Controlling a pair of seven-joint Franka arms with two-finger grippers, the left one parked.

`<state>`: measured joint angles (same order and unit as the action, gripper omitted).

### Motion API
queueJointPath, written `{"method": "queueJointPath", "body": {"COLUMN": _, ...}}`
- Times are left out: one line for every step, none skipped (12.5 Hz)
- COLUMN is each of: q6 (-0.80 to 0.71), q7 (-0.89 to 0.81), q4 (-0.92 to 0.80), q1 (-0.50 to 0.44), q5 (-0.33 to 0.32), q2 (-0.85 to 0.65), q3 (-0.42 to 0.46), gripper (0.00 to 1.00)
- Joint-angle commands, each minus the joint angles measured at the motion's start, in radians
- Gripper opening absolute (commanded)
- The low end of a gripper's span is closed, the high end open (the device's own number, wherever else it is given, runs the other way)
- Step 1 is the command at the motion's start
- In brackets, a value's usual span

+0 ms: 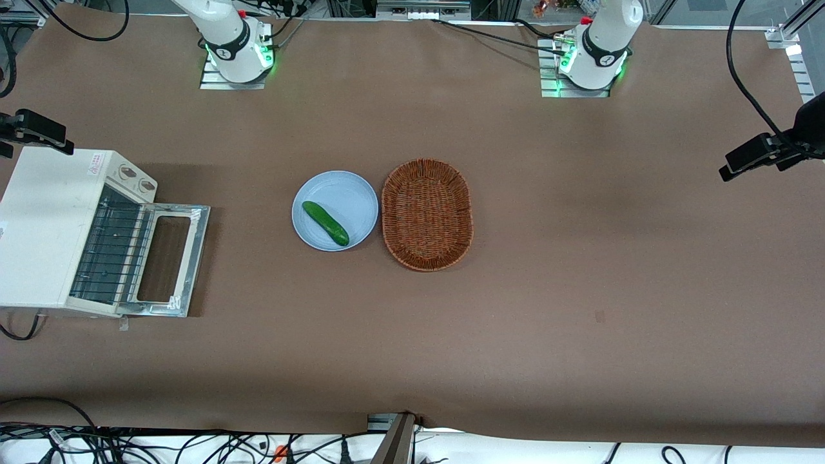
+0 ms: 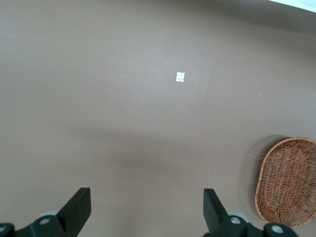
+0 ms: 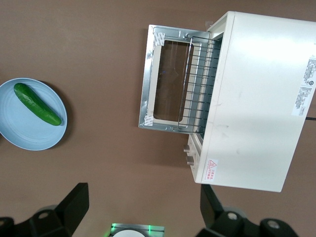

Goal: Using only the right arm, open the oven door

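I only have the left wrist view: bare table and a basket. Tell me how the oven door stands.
Observer: The oven door lies folded down flat, leaving the wire rack inside exposed.
Operator: Report the gripper.
Observer: The gripper hangs open above the table, apart from the oven, holding nothing.
Operator: Say what sits by my basket.
Observer: A blue plate carrying a cucumber lies beside the basket, toward the working arm's end.

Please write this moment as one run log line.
oven door: fully open, flat | gripper: open, above table, holding nothing | cucumber: on plate
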<state>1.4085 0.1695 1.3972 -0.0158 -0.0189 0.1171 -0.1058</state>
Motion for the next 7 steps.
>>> {"method": "queueJointPath", "body": {"q6": 0.0, "q7": -0.004, "q4": -0.001, "q1": 0.014, "q5": 0.0, "q2": -0.014, "q3": 0.015, "gripper": 1.0}}
{"method": "queueJointPath", "body": {"q6": -0.003, "q7": -0.004, "q4": -0.001, "q1": 0.014, "q5": -0.006, "q2": -0.014, "q3": 0.017, "gripper": 1.0}}
{"method": "queueJointPath", "body": {"q6": -0.003, "q7": -0.004, "q4": -0.001, "q1": 0.014, "q5": -0.006, "q2": -0.014, "q3": 0.017, "gripper": 1.0}}
{"method": "queueJointPath", "body": {"q6": -0.003, "q7": -0.004, "q4": -0.001, "q1": 0.014, "q5": -0.007, "q2": -0.014, "q3": 0.015, "gripper": 1.0}}
{"method": "queueJointPath", "body": {"q6": -0.003, "q7": -0.002, "q4": -0.001, "q1": 0.014, "q5": -0.006, "q2": -0.014, "q3": 0.012, "gripper": 1.0}}
{"method": "queueJointPath", "body": {"q6": -0.005, "q7": -0.002, "q4": -0.001, "q1": 0.014, "q5": -0.006, "q2": -0.014, "q3": 0.012, "gripper": 1.0}}
{"method": "queueJointPath", "body": {"q6": -0.005, "q7": -0.002, "q4": -0.001, "q1": 0.014, "q5": -0.007, "q2": -0.014, "q3": 0.015, "gripper": 1.0}}
